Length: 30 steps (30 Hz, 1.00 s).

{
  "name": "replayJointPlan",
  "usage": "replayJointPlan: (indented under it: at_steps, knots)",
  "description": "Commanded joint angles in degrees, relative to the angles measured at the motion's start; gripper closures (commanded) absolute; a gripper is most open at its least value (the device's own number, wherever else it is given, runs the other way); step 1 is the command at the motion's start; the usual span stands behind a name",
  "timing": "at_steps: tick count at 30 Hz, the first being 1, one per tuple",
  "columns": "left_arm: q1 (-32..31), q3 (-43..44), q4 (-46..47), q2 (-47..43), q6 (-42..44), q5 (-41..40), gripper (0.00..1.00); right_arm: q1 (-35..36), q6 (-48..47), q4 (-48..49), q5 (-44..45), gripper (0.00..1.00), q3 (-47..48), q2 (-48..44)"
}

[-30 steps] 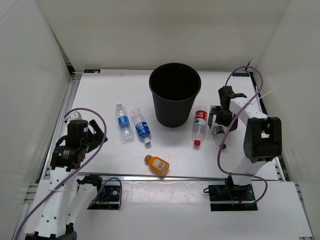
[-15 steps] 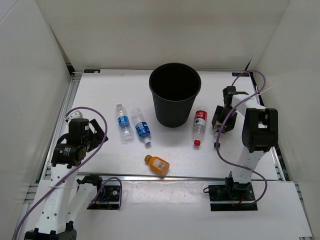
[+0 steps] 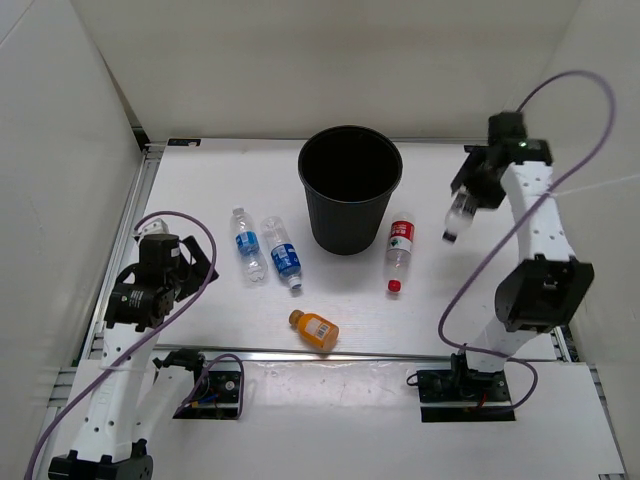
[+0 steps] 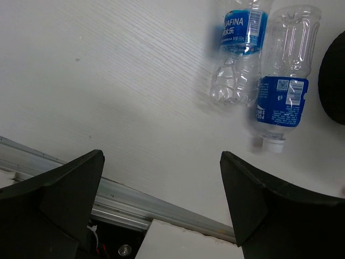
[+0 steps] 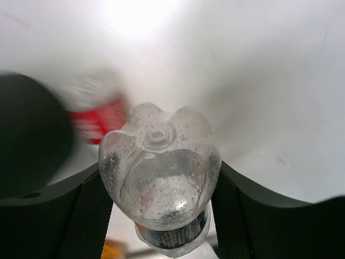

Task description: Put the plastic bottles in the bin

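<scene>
Right end effector (image 3: pixel 467 197) clamped on a clear, dark-labelled plastic bottle (image 5: pixel 160 172), held above the white tabletop (image 3: pixel 200 190).
The bottle hangs to the right of the tall black plastic bin (image 3: pixel 350 222). The left end effector (image 4: pixel 161 156) stands apart near two clear blue-labelled bottles (image 4: pixel 283 102).

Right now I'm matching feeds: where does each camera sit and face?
Top external: above and behind the bases, looking down at the table and bin; left arm and right arm show.
Left wrist: on the left hand, facing down at two blue-labelled bottles; its open fingers show.
Right wrist: on the right hand, looking along the gripped dark-labelled bottle, base toward the lens; fingers flank it.
Shared: top external and left wrist both see the blue-labelled bottles.
</scene>
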Motion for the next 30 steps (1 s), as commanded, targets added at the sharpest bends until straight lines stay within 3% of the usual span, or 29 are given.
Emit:
replayJointPlan:
  at_steps: [1,3,6,11,18,23,26,30]
  knots:
    - [0.46,0.19,2.45,-0.63,-0.82,0.19,0.0,-0.35,1.56,-3.71,-4.18,0.66,15.99,-7.07]
    - [0.46,0.19,2.46,-0.63,-0.82,-0.33,0.0,-0.35,3.65,-3.71,-11.98,0.66,26.77,-6.56]
    - [0.46,0.19,2.98,-0.63,-0.82,-0.86,0.0,0.18,7.52,-1.53,-17.11,0.66,33.94,-5.32]
    - [0.46,0.81,2.98,0.42,-0.82,-2.0,0.0,5.0,14.03,14.37,-26.53,0.67,30.45,-4.28]
    - [0.46,2.65,2.98,1.56,1.72,-4.46,0.0,17.92,12.29,18.7,-23.82,0.66,45.01,10.92]
    - [0.46,5.11,3.51,3.58,3.04,-5.52,0.0,20.65,10.27,21.86,-20.13,0.59,43.28,13.66]
    - [0.46,6.43,3.51,5.16,3.04,-6.05,0.0,21.27,8.6,21.86,-19.5,0.4,40.38,14.28]
    - [0.46,7.14,4.65,7.63,1.38,-6.66,0.0,22.42,6.92,20.55,-18.1,0.0,39.06,13.23]
